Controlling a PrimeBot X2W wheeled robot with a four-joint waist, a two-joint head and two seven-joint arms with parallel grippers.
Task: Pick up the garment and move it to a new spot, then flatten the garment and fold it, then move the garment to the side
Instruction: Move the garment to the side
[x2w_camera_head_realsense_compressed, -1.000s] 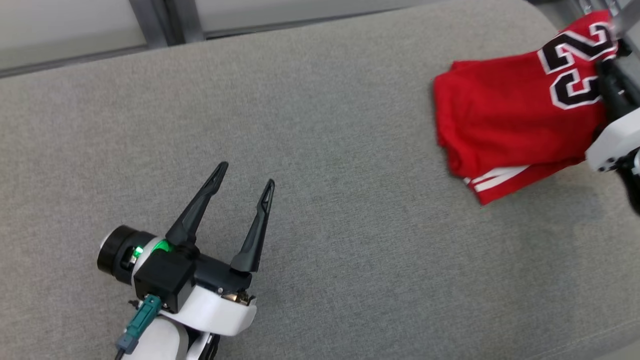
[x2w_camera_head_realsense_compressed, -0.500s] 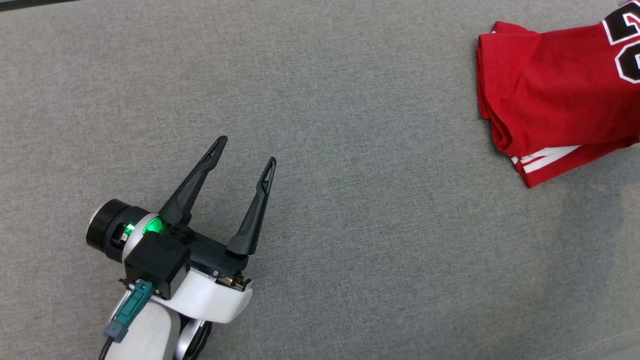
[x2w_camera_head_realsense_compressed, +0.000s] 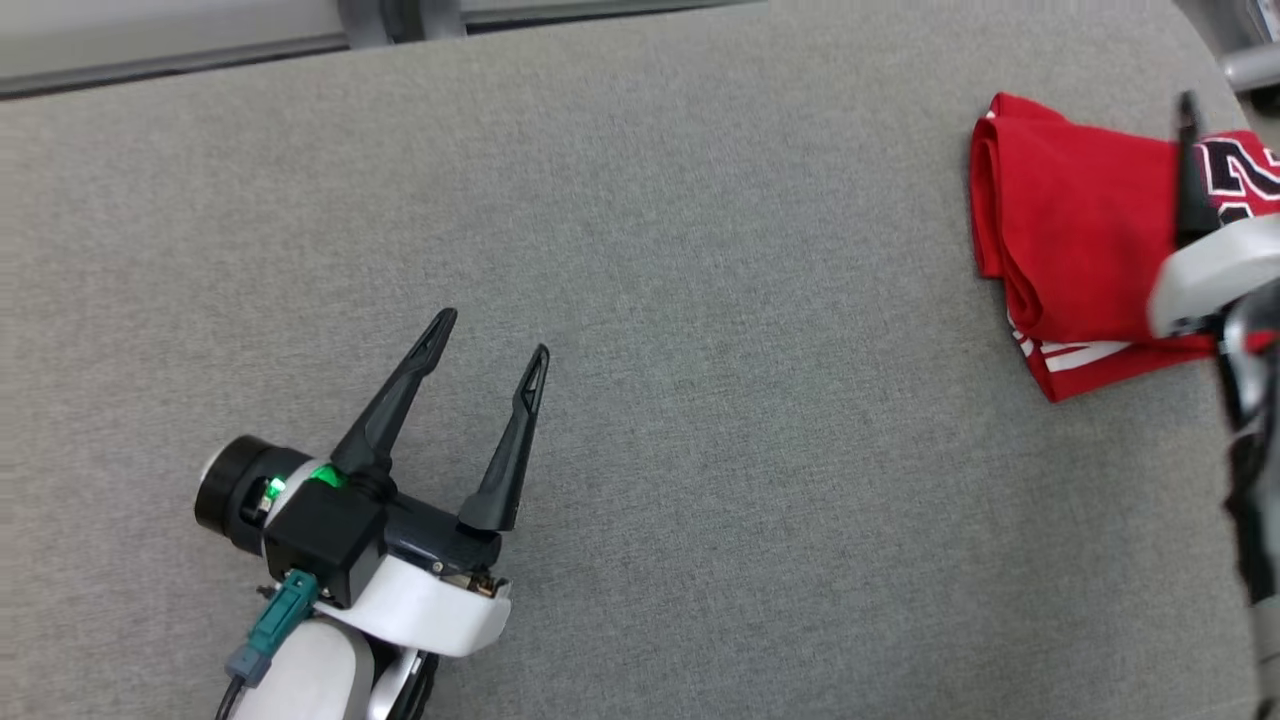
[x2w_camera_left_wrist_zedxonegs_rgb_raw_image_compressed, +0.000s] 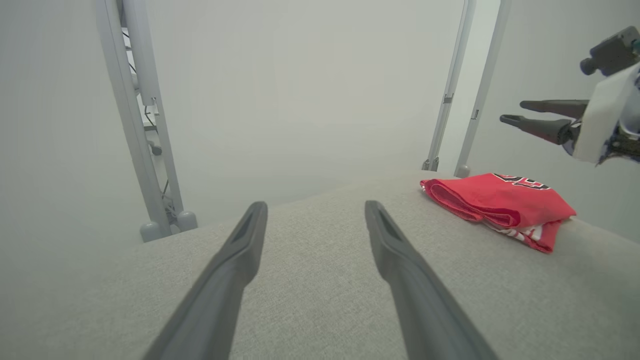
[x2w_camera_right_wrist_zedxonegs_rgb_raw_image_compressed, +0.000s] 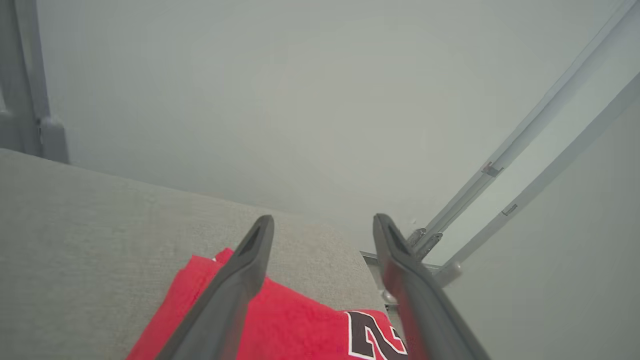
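Note:
The garment (x2w_camera_head_realsense_compressed: 1080, 230) lies folded at the far right of the grey cloth table (x2w_camera_head_realsense_compressed: 700, 300), red with a white-striped hem and part of a black number showing. In the left wrist view the garment (x2w_camera_left_wrist_zedxonegs_rgb_raw_image_compressed: 500, 200) rests flat while my right gripper (x2w_camera_left_wrist_zedxonegs_rgb_raw_image_compressed: 512, 111) hovers above it, open and holding nothing. The right wrist view looks past my right gripper (x2w_camera_right_wrist_zedxonegs_rgb_raw_image_compressed: 322, 222) onto the garment (x2w_camera_right_wrist_zedxonegs_rgb_raw_image_compressed: 280, 325) below. One dark finger (x2w_camera_head_realsense_compressed: 1187, 160) of that gripper crosses the shirt in the head view. My left gripper (x2w_camera_head_realsense_compressed: 494, 333) stands open over bare table at the lower left, also seen as the left gripper (x2w_camera_left_wrist_zedxonegs_rgb_raw_image_compressed: 315, 205).
The garment sits close to the table's rounded far-right corner (x2w_camera_head_realsense_compressed: 1190, 40) and right edge. Grey metal frame posts (x2w_camera_left_wrist_zedxonegs_rgb_raw_image_compressed: 135, 125) (x2w_camera_left_wrist_zedxonegs_rgb_raw_image_compressed: 450, 100) stand beyond the far edge. A plain pale wall (x2w_camera_right_wrist_zedxonegs_rgb_raw_image_compressed: 300, 100) lies behind.
My right gripper has opened off the garment and now stands above it. The garment lies flat on the table. The head camera has shifted; the left gripper stays open in place.

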